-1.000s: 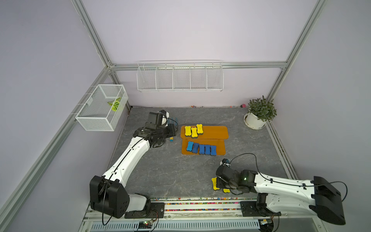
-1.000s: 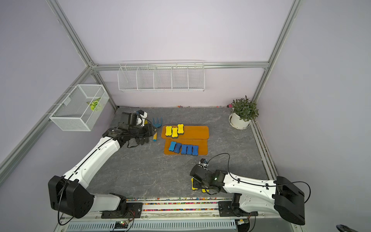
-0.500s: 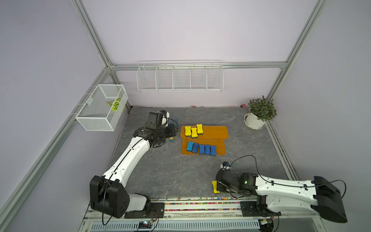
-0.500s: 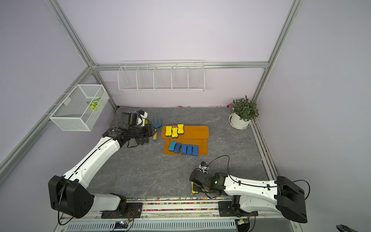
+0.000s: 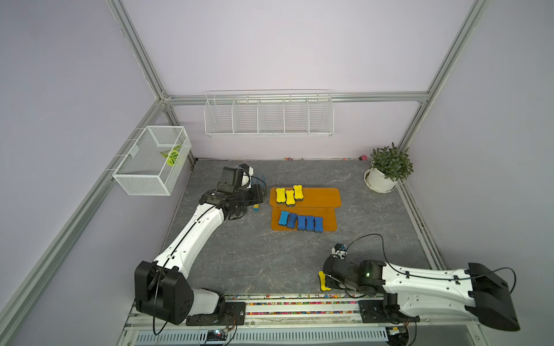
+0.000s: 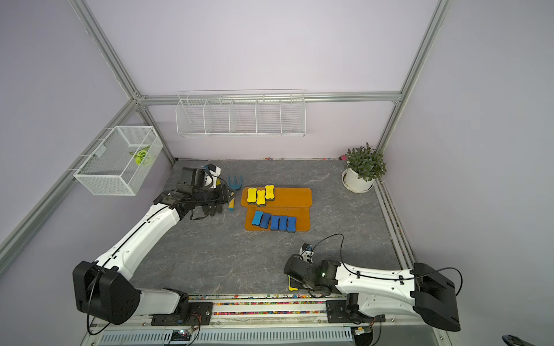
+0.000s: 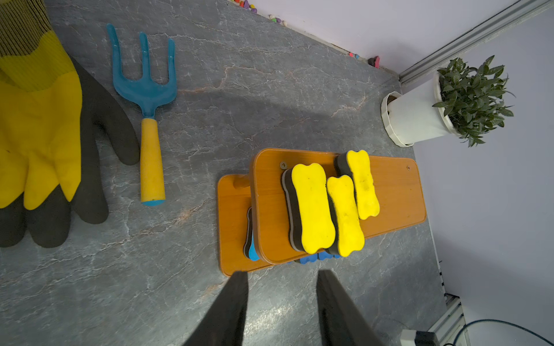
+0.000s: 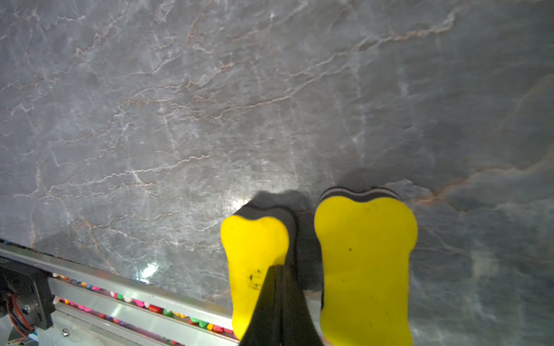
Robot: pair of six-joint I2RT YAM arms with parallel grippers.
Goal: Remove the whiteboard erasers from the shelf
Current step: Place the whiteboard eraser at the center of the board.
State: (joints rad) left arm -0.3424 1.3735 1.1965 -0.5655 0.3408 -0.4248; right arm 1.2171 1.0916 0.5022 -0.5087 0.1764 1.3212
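The orange-brown shelf (image 5: 320,197) (image 6: 292,196) (image 7: 392,191) stands mid-table. Three yellow whiteboard erasers (image 5: 289,196) (image 6: 260,196) (image 7: 313,206) lie on its upper tier and several blue ones (image 5: 301,222) (image 6: 274,222) on the lower tier. My left gripper (image 5: 260,194) (image 7: 281,272) hovers open just left of the shelf, nothing between its fingers. Two more yellow erasers (image 8: 254,254) (image 8: 364,263) lie flat side by side on the table by the front rail; only one (image 5: 323,280) (image 6: 291,284) shows in the top views. My right gripper (image 5: 329,277) (image 8: 278,269) is shut, low over them, its tips on the smaller-looking one's inner edge.
A yellow-and-black glove (image 7: 39,125) and a blue hand rake (image 7: 147,99) (image 6: 234,182) lie under and beside my left wrist. A potted plant (image 5: 386,170) stands at the back right. A white wire rack (image 5: 268,115) and a mesh basket (image 5: 151,163) hang on the walls. The front rail (image 8: 126,287) is close to my right gripper.
My right arm has slid toward the front rail and settled lower; the second yellow eraser there is now covered by it in the top views. The left arm has not moved.
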